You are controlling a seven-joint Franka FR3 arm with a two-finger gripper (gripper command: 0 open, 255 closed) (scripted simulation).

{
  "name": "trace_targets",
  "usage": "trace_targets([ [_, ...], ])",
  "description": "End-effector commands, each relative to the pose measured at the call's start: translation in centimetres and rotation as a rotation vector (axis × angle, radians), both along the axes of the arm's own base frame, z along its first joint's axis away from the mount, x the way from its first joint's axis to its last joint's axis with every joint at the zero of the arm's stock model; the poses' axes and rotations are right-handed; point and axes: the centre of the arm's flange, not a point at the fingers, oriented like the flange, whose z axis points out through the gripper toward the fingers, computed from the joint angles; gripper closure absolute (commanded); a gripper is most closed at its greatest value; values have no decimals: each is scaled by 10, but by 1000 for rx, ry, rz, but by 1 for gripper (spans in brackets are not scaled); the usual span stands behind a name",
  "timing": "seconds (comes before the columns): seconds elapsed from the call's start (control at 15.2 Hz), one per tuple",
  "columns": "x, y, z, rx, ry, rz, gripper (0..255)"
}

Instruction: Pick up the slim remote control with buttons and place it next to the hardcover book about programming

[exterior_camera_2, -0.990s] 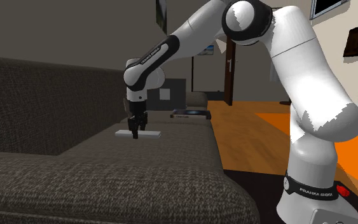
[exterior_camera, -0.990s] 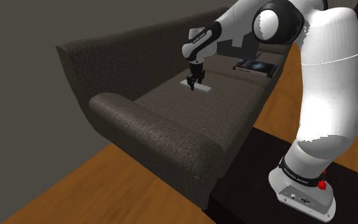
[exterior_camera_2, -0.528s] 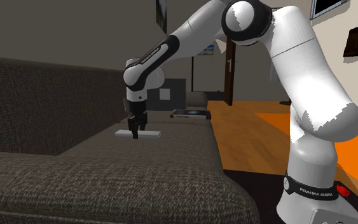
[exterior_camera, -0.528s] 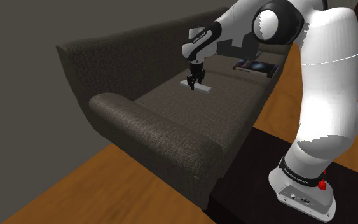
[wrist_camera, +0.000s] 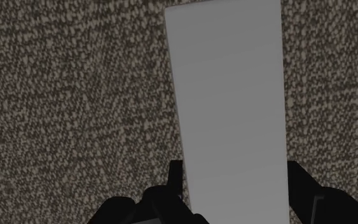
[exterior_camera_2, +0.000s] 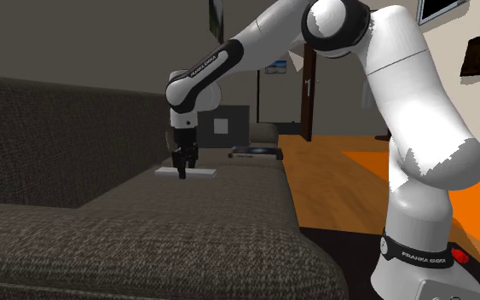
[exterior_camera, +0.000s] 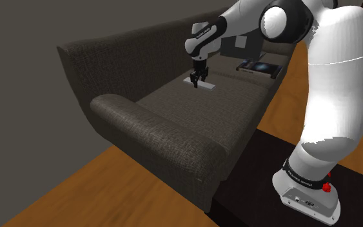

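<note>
The dark woven sofa carries the book at its seat's far end. The plain grey remote control is pinched across its width by the gripper, low over the cushion. If dragged on the fabric, it could be twisted loose.

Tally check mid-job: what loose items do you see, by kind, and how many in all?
Remote: 1, grey-white, clasped in the hand
Book: 1, dark cover, at the sofa's far end
Laptop: 1, dark grey, at the sofa's far end
Total: 3
</note>
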Motion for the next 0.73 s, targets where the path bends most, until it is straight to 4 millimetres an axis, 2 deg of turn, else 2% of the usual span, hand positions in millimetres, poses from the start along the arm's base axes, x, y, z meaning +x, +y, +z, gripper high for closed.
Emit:
trace_targets([
  [0.0, 1, 1, 10, 0, 0, 0, 255],
  [0.66, 1, 1, 63, 0, 0, 0, 255],
])
